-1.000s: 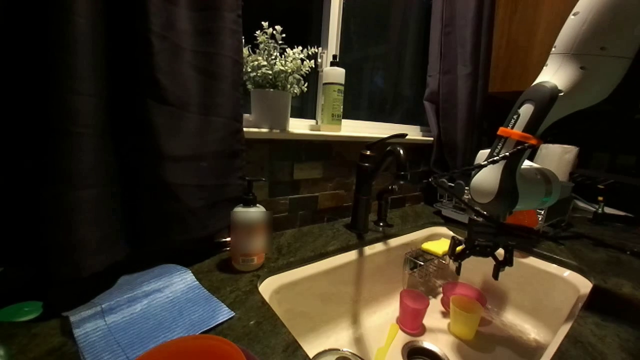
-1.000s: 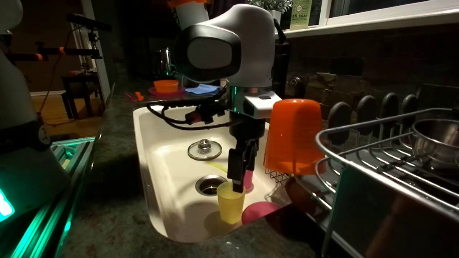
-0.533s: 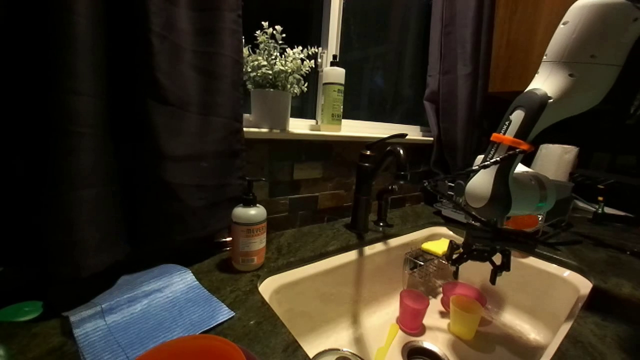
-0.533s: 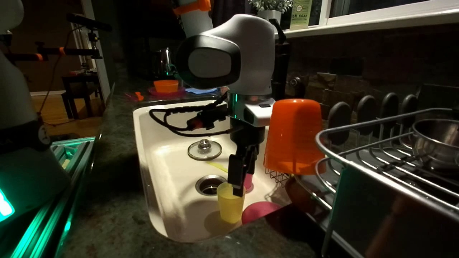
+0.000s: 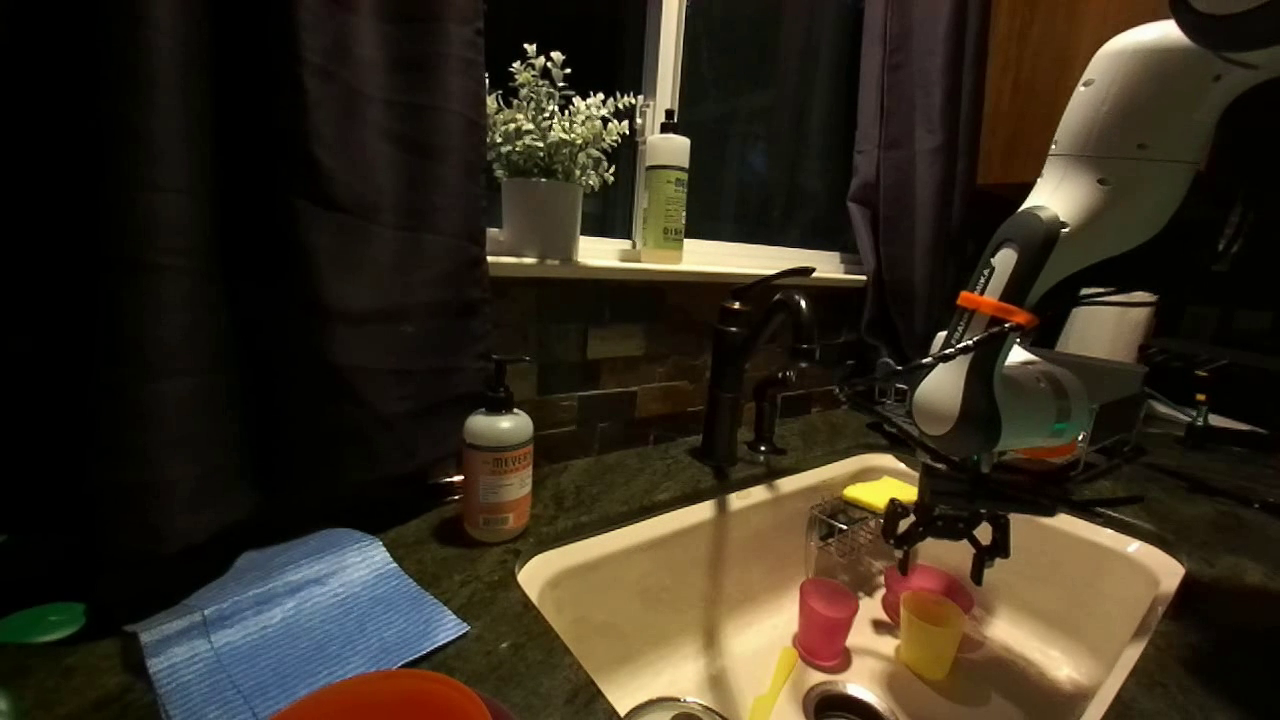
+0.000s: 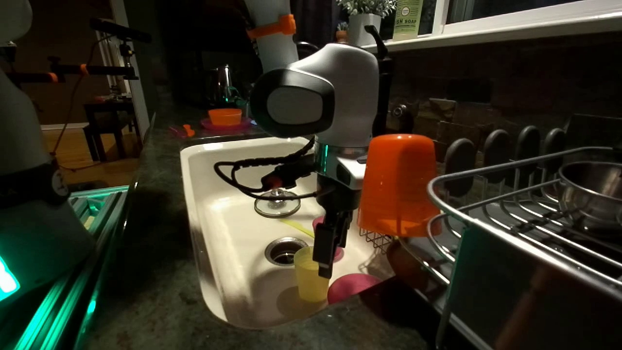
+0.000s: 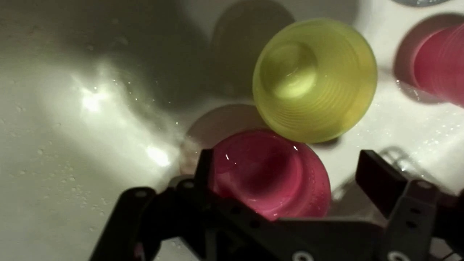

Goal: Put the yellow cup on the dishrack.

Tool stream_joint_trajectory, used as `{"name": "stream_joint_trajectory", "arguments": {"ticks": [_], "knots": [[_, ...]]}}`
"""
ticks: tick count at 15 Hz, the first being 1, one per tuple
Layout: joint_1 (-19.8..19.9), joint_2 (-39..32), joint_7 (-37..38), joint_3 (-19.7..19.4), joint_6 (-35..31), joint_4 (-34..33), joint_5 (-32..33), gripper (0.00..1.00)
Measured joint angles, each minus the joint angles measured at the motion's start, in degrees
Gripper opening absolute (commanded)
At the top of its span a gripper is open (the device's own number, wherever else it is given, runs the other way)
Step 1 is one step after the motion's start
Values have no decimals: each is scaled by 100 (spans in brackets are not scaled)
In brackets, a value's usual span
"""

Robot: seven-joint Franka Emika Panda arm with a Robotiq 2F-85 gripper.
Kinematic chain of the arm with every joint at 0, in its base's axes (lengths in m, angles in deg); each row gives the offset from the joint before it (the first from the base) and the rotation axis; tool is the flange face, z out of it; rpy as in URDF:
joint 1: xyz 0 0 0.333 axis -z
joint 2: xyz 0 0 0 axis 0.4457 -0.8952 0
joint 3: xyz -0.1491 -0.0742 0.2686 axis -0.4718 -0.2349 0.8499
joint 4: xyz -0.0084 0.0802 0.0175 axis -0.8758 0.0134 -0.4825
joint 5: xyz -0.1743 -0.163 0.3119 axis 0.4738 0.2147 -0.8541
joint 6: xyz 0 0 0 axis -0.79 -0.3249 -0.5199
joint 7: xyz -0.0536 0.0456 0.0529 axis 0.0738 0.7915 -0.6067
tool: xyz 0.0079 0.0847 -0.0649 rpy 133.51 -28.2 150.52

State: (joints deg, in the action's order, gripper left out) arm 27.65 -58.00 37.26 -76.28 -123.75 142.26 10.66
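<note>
The yellow cup (image 5: 930, 648) stands upright in the sink; it also shows in an exterior view (image 6: 305, 282) and, mouth toward the camera, in the wrist view (image 7: 319, 83). My gripper (image 5: 940, 571) is open and empty, pointing down over the sink. In the wrist view its fingers (image 7: 290, 165) spread over the pink bowl (image 7: 272, 174), with the yellow cup beyond the fingertips. In an exterior view the near finger (image 6: 326, 265) overlaps the cup's upper right; I cannot tell whether it touches. The dishrack (image 6: 510, 241), metal wire, stands on the counter to the right of the sink.
An upside-down orange-red cup (image 6: 398, 184) sits at the rack's near corner; a metal pot (image 6: 595, 189) is in the rack. A pink cup (image 5: 828, 620) stands near the yellow cup. A wire basket (image 5: 840, 530) with a yellow sponge (image 5: 880, 493) and a faucet (image 5: 728, 390) are behind.
My gripper has moved down, and slightly left in an exterior view, coming closer to the yellow cup and pink bowl. It stays open. The cups and bowl have not moved.
</note>
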Motion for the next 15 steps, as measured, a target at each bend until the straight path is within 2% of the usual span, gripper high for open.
{"name": "stream_joint_trajectory", "arguments": {"ticks": [15], "knots": [[150, -614, -133, 396, 35, -459, -353, 100]]}}
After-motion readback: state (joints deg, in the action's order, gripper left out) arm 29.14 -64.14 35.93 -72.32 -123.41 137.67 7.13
